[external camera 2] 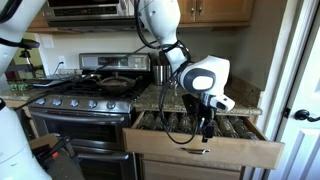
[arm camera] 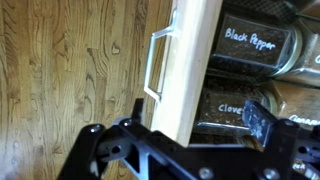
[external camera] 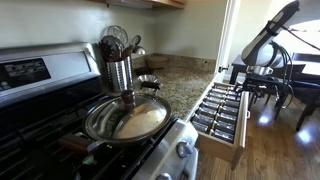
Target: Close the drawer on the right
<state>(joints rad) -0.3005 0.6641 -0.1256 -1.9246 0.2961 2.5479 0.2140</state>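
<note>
Two labels readable, upper right of wrist view: "Black Pepper" jar (arm camera: 250, 42), "Clove…" jar (arm camera: 224, 104) below it. Open drawer (external camera 2: 205, 150) lower right in an exterior view; gripper (arm camera: 196, 113) spread wide, drawer front betw. fingers (arm camera: 254, 120).

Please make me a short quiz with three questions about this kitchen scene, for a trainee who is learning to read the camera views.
1. Multiple choice: what does the open drawer hold? (A) spice jars (B) forks (C) towels
2. Fill in the missing word: in the wrist view, the label on one jar reads "Black ____".
3. True or false: the jaws of the gripper are shut on the drawer's handle.

Key
1. A
2. Pepper
3. False. The jaws stand open and the handle lies apart from them.
</note>
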